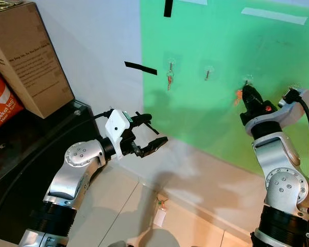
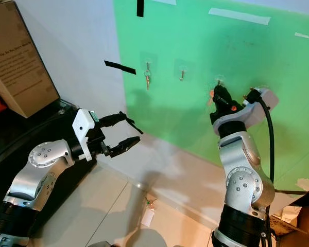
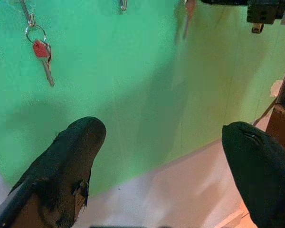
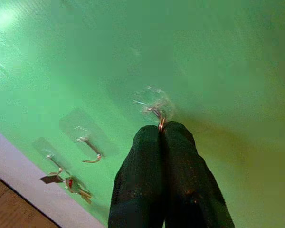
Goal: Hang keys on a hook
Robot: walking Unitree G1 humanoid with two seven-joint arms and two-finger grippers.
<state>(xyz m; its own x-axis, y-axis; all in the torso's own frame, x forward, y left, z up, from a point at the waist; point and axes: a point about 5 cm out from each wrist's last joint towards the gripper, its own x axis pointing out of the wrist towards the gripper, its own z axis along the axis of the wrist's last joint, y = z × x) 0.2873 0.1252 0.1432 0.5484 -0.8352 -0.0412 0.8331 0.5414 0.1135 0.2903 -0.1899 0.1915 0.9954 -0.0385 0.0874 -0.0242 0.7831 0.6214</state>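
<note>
Clear hooks sit in a row on the green wall panel (image 1: 216, 41). A red-headed key (image 1: 170, 78) hangs from the leftmost hook, also seen as the red-headed key (image 3: 41, 49). The second hook (image 1: 208, 72) is bare. My right gripper (image 1: 246, 93) is raised against the third hook (image 4: 153, 105), shut on a key ring (image 4: 160, 124) that touches the hook; an orange key (image 1: 238, 96) dangles beside the fingers. My left gripper (image 1: 153, 130) is held out open and holds nothing, short of the wall and below the row. Another key with a white tag (image 1: 159, 212) lies on the floor.
A cardboard box (image 1: 28, 56) and an orange bag (image 1: 1, 103) stand on a dark counter (image 1: 20, 149) at the left. Black tape strips (image 1: 140, 67) mark the wall. A beige skirting strip runs under the green panel above the tiled floor (image 1: 118, 206).
</note>
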